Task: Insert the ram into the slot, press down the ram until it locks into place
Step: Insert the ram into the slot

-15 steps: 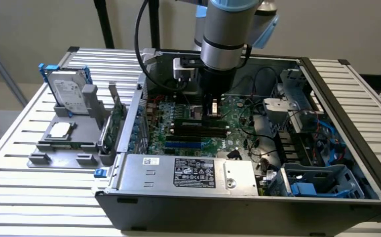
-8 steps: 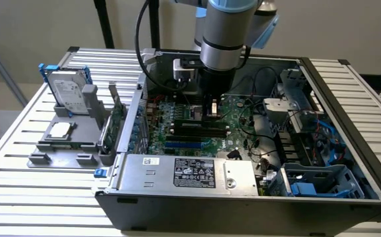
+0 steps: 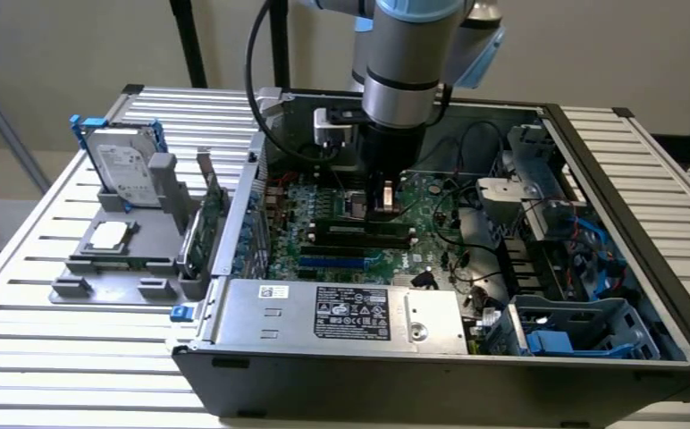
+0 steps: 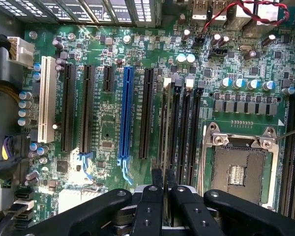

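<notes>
ram (image 4: 166, 129) edge-on in the slot (image 4: 162, 115), jaws clamped on it

ram (image 4: 166, 115): end nearest the hand (image 4: 164, 179) hidden between its fingers.
slot (image 4: 162, 140): end clips too small to tell if latched.

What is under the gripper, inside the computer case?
The gripper holds the ram edge-on over the slot, one of the parallel black sockets on the motherboard. The gripper's body covers the sockets' near ends, so the ram's seating cannot be judged.
</notes>
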